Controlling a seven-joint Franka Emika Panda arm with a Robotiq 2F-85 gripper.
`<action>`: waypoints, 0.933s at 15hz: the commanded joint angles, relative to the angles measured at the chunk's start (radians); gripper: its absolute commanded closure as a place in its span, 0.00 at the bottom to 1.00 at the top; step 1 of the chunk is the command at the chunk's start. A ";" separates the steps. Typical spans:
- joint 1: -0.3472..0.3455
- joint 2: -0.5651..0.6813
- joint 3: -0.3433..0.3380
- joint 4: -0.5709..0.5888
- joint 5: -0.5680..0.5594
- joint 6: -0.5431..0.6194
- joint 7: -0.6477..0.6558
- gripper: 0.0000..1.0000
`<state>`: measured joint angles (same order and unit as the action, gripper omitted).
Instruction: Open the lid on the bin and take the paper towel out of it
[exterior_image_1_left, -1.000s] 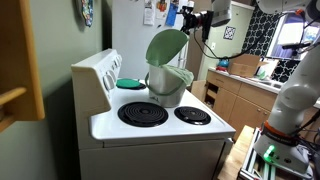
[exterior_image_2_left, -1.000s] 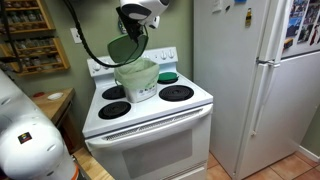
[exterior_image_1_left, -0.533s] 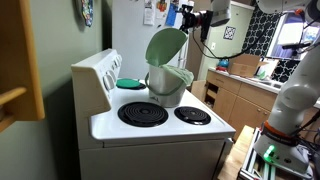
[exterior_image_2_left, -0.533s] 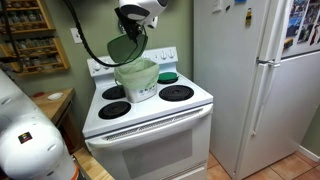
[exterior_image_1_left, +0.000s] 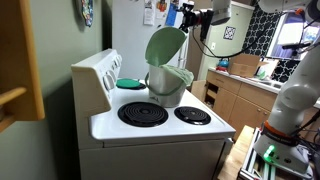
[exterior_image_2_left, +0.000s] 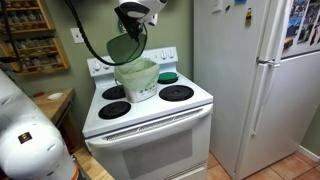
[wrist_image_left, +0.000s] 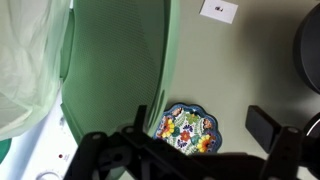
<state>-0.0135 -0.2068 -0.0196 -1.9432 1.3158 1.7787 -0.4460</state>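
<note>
The grey bin (exterior_image_1_left: 166, 88) stands on the stove between the burners, seen in both exterior views (exterior_image_2_left: 137, 82). Its pale-green lid (exterior_image_1_left: 165, 45) is swung up and stands nearly upright on its hinge (exterior_image_2_left: 125, 47). In the wrist view the lid (wrist_image_left: 115, 60) fills the left half. My gripper (exterior_image_1_left: 186, 18) is high at the lid's top edge (exterior_image_2_left: 133, 22). Its fingers (wrist_image_left: 203, 125) are wide apart, and the lid's rim is beside one finger. Pale crumpled material (wrist_image_left: 25, 60) shows in the bin's mouth; I cannot tell if it is the paper towel.
A flat teal disc (exterior_image_1_left: 130, 83) (exterior_image_2_left: 167, 76) lies on the stove behind the bin. Black burners (exterior_image_1_left: 143, 113) are in front. A patterned plate (wrist_image_left: 185, 130) hangs on the wall. A fridge (exterior_image_2_left: 255, 80) stands beside the stove.
</note>
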 joint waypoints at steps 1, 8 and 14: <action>-0.009 -0.002 0.000 0.012 -0.088 -0.008 0.009 0.00; -0.014 -0.001 -0.009 0.034 -0.233 -0.027 0.005 0.00; -0.011 0.000 -0.031 0.080 -0.424 -0.038 -0.007 0.00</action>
<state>-0.0342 -0.2091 -0.0405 -1.8675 0.8928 1.7433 -0.4549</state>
